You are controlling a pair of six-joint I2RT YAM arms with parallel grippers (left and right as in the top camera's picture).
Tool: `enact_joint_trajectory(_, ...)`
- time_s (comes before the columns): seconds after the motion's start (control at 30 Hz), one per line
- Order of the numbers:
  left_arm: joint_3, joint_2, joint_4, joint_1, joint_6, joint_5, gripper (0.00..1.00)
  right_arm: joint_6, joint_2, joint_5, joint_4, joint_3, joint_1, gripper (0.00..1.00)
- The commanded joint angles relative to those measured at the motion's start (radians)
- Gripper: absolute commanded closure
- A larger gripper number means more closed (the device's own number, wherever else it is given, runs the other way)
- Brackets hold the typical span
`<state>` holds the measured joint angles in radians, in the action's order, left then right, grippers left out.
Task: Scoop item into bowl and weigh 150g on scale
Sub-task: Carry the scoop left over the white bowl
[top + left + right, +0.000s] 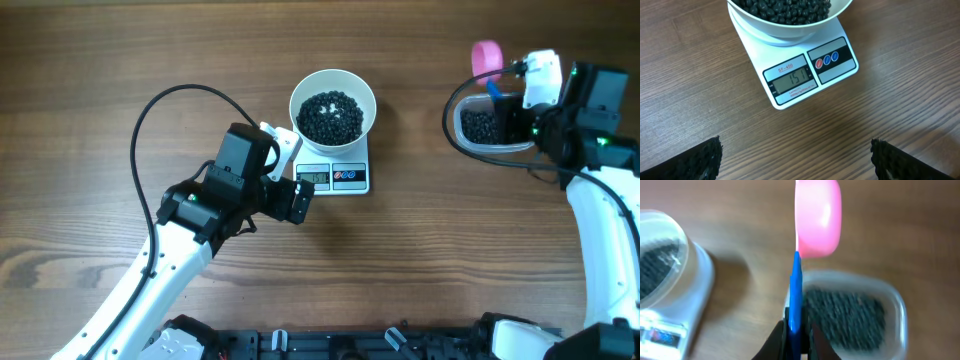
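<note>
Beans (331,117) are heaped in the white bowl (367,98), which sits on the scale (362,160) at twelve o'clock from the display (791,82), and that reads 151. The left gripper (293,172) hovers at the scale's eight o'clock corner, jaws wide apart and empty. Out at three o'clock, the right gripper (797,332) is clamped on a pink scoop (818,217), its blue handle over the clear tub (896,302).
</note>
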<state>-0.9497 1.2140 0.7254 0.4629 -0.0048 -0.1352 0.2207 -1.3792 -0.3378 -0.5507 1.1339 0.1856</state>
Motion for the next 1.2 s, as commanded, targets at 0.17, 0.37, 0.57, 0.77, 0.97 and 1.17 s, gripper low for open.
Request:
enact_joint_trajectory(0.17,-0.018,0.004,-0.003,0.005,-0.003,0.006,0.00,-0.424,0.035,-0.448,0.268,0.001,-0.015,0.96)
enact_joint_trajectory(0.37,-0.018,0.004,-0.003,0.005,-0.003,0.005,0.00,-0.454,0.035,-0.469,0.338,0.001,-0.092,0.95)
enact_joint_trajectory(0.57,-0.018,0.004,-0.003,0.005,-0.003,0.005,0.00,-0.365,0.019,-0.398,0.337,0.001,-0.199,0.95)
enact_joint_trajectory(0.77,-0.018,0.004,-0.003,0.005,-0.003,0.005,0.00,-0.274,-0.005,-0.299,0.336,0.001,-0.298,0.95)
enact_joint_trajectory(0.97,-0.018,0.004,-0.003,0.005,-0.003,0.006,0.00,-0.235,-0.053,-0.263,0.329,0.001,-0.375,0.95)
enact_joint_trajectory(1.17,-0.018,0.004,-0.003,0.005,-0.003,0.006,0.00,-0.220,-0.098,-0.251,0.329,0.001,-0.442,0.95)
